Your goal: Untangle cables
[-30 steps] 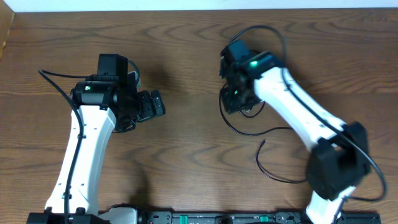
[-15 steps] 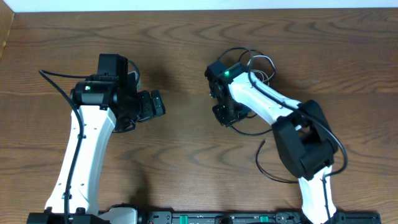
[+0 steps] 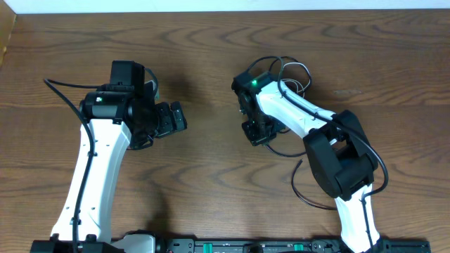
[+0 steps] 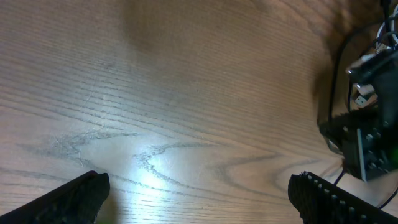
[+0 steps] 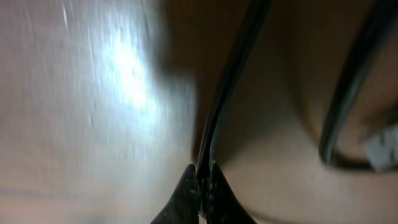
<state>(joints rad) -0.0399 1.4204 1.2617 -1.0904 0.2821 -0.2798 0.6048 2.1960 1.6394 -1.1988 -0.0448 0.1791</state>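
Held cable: a thin black cable [image 5: 229,74] runs from top centre of the right wrist view down to the bottom centre, where it is pinched.
Right gripper: the right gripper [image 5: 200,186] is closed, its two fingertips meeting on that black cable.
Neighbouring cable: a second black cable [image 5: 354,81] curves down the right side of the same view. A white plug end [image 5: 380,149] lies at the right edge beside it; the view is too blurred to tell whether they join.
Loose end: in the overhead view the held cable's other end lies on the tabletop [image 3: 211,42] at lower right, apart from the right gripper [image 3: 256,132].
Place in frame: the pinched cable sits right of centre in the overhead view, under the gripper.
Change, right arm: a second ago the right arm [image 3: 295,116] stretched up from the lower right, with its gripper partly open. Now it is folded, its gripper further left and a little lower, and shut.
Change, loose strand: it lies about where it did.
Left gripper: the left gripper [image 4: 196,186] is spread wide over bare wood, holding nothing.
Change, left arm: the left arm [image 3: 98,169] has not moved.
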